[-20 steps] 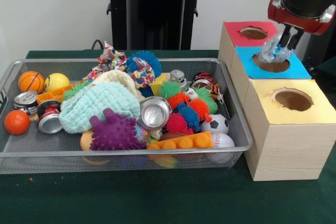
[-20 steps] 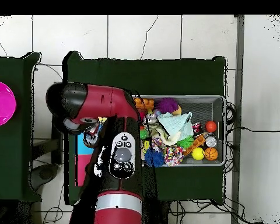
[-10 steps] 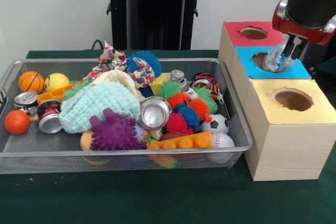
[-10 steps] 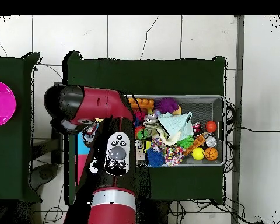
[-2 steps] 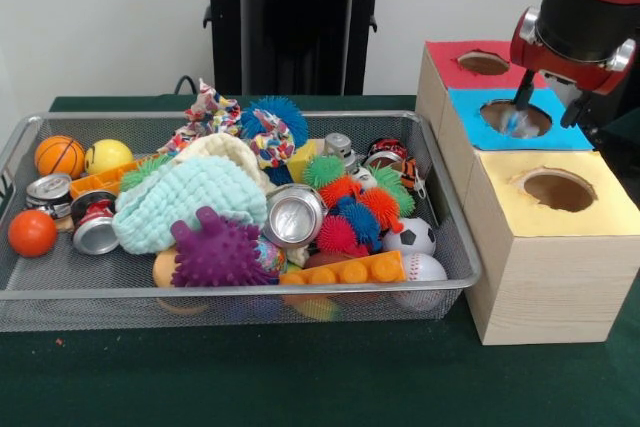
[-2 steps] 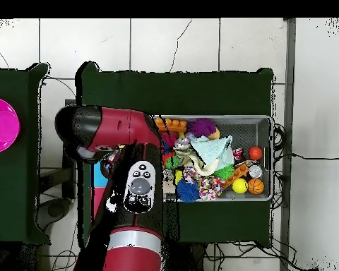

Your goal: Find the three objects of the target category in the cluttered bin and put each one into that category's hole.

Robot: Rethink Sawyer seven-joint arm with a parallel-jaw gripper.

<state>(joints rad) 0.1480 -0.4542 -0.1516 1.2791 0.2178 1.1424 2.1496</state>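
Observation:
My gripper point(image 5: 548, 107) hangs open just above the round hole in the blue box point(image 5: 560, 133), its two fingers spread apart. A clear crumpled plastic piece point(image 5: 515, 123) sits inside that hole, free of the fingers. The red box point(image 5: 450, 69) stands behind the blue one and the yellow box point(image 5: 600, 209) in front. The wire mesh bin point(image 5: 230, 292) holds crushed cans point(image 5: 294, 215), spiky balls point(image 5: 215, 250), sports balls and cloth. In the overhead view the red arm point(image 6: 133, 185) covers the gripper and most of the boxes.
A black pedestal point(image 5: 290, 22) stands behind the bin. In the overhead view the bin point(image 6: 267, 159) lies right of the arm, and a pink bowl point(image 6: 1, 125) rests on a separate table at the far left.
The gripper held the clear plastic piece over the blue hole, then opened. The piece has dropped into the hole and the gripper has moved down slightly.

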